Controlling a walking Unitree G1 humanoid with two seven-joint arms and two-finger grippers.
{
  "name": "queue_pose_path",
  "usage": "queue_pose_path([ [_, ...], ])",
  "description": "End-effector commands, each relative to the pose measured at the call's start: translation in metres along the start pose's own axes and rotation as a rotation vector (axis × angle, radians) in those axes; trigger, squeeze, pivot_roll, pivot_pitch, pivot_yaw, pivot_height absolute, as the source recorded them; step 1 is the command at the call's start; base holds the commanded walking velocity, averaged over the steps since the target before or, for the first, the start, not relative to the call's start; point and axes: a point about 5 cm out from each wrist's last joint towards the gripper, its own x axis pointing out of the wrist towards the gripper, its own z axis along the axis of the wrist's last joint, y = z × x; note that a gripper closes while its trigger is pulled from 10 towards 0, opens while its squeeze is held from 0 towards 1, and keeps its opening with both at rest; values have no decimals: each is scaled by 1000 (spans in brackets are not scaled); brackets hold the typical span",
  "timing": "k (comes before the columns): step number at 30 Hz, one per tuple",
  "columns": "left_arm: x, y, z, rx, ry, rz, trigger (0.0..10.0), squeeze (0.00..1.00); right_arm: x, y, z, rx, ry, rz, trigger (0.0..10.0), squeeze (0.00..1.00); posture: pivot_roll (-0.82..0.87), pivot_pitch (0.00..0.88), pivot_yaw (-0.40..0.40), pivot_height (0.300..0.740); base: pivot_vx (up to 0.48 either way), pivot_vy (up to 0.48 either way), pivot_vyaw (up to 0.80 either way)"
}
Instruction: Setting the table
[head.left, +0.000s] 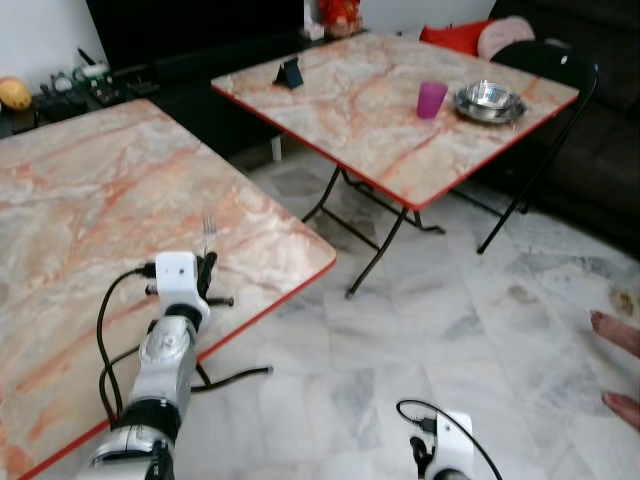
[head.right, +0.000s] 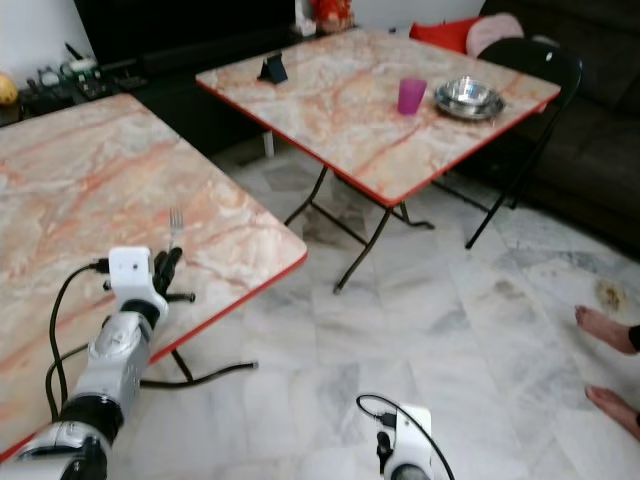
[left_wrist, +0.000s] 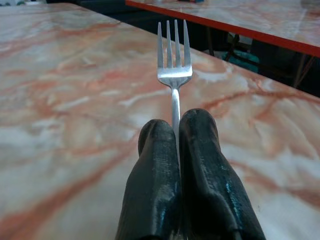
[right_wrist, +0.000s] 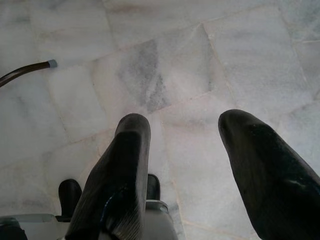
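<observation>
The room is bright with soft, even light, the shiny table (head.left: 90, 230) top glows a little, the far dark TV stays dim, and close up the fork (left_wrist: 173, 65) looks sharp while things behind it go blurry.

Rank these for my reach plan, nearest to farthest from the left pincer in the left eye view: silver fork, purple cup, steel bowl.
1. Silver metal fork, clamped in the left pincer over the near table.
2. Purple plastic cup, on the far table.
3. Steel bowl, just right of the cup.
</observation>
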Motion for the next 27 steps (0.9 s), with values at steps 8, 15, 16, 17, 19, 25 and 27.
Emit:
queue_pose_path([
  [8, -2, -8, 35, 26, -152, -37, 10000, 0, 0, -3, -2, 16, 4, -23, 10000, 0, 35, 0, -59, 740, 0, 0, 0],
  [15, 3, -17, 44, 9, -156, -50, 10000, 0, 0, -2, -1, 22, -2, -27, 10000, 0, 30, 0, -53, 740, 0, -257, 0],
  [16, 2, -17, 44, 9, -154, -49, 10000, 0, 0, -1, -1, 22, -2, -27, 10000, 0, 30, 0, -53, 740, 0, -311, 0],
  [17, 2, -17, 44, 9, -154, -49, 10000, 0, 0, -1, -1, 22, -2, -27, 10000, 0, 30, 0, -53, 740, 0, -311, 0],
  [19, 2, -20, 45, 8, -147, -55, 10000, 0, 0, -1, -1, 24, -2, -30, 10000, 0, 29, 0, -53, 740, 0, -311, 0],
  [25, 3, -20, 44, 16, -132, -55, 10000, 0, 0, -1, -1, 8, -1, -30, 10000, 0, 26, 0, -51, 740, 0, -311, 0],
  [27, 3, -20, 43, 23, -119, -57, 10000, 0, 0, -1, 0, -5, -9, -28, 10000, 0, 26, 0, -48, 740, 0, -313, 334],
])
